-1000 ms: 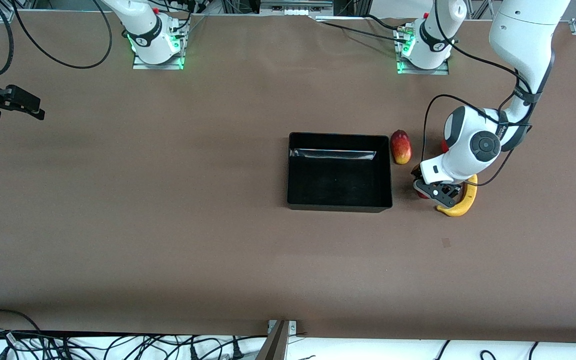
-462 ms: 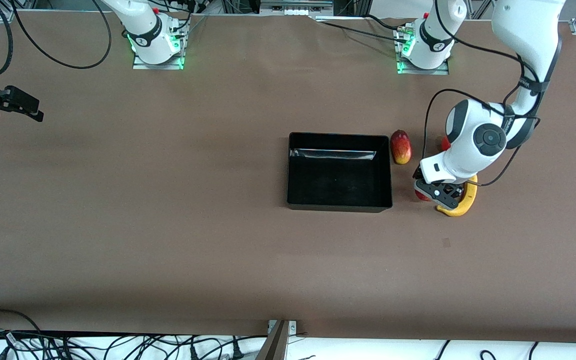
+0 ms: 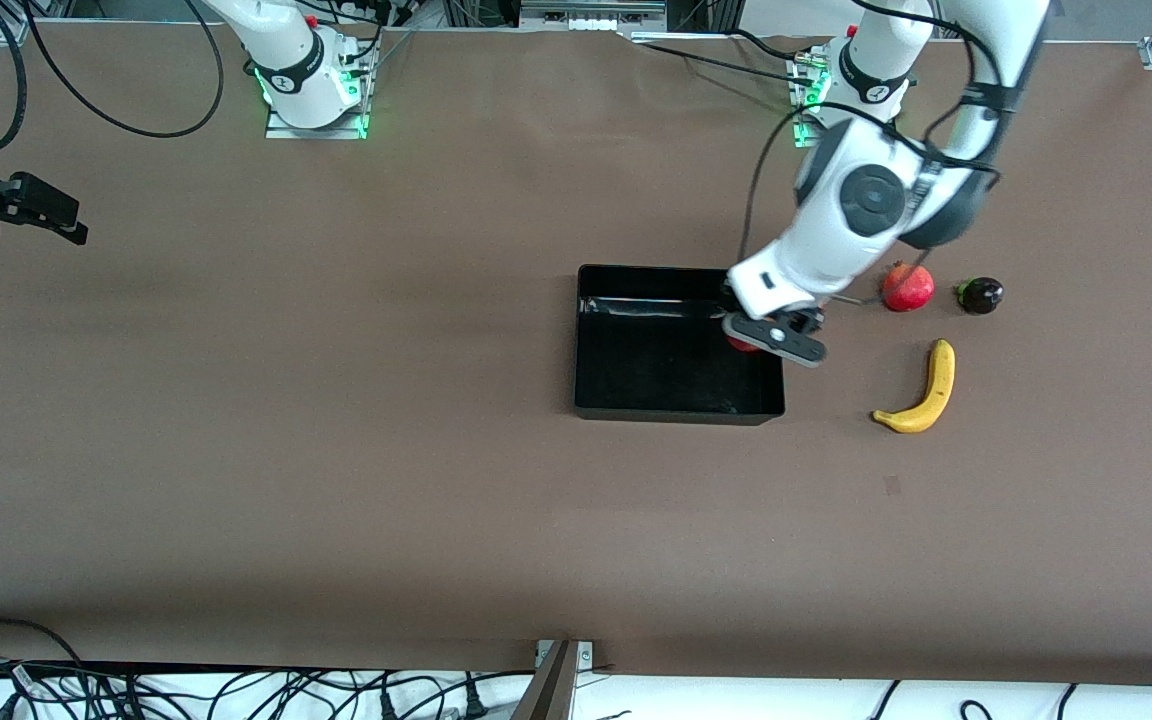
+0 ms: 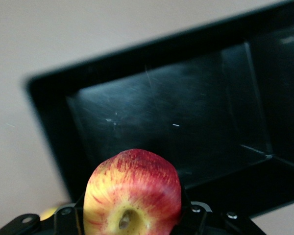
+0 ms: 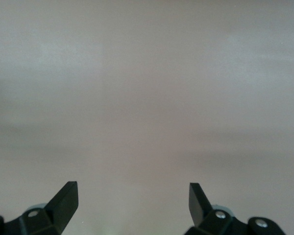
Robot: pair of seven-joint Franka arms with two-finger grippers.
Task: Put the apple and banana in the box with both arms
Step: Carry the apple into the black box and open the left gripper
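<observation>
Red with yellow patches, the one small round apple (image 4: 132, 193) sits squeezed between the fingers of the left gripper (image 3: 774, 338). In the left wrist view its stem dimple faces the camera. The gripper holds it up in the air over the corner of the box (image 3: 596, 395) that lies toward the left arm's end of the table and farther from the front camera.

There is one box, a shallow black shiny plastic bin with four low walls. Nothing can be seen lying on its floor in the left wrist view (image 4: 186, 122).

One curved yellow banana (image 3: 921, 392) with dark tips lies flat on the brown table (image 3: 336, 450), near the box, toward the left arm's end. Its long way runs mostly from near the front camera to farther from it. Its lower end hooks toward the box, and its upper end points toward the arm bases.

One bigger round red fruit (image 3: 908, 287) sits farther from the front camera than the banana. One small dark round fruit (image 3: 980, 295) sits just beside it, closer to the table's end.

There are two white arms. The right arm waits. The right gripper (image 5: 132, 198) hangs over bare table at its own end, with its two black fingers spread wide apart and holding nothing.
</observation>
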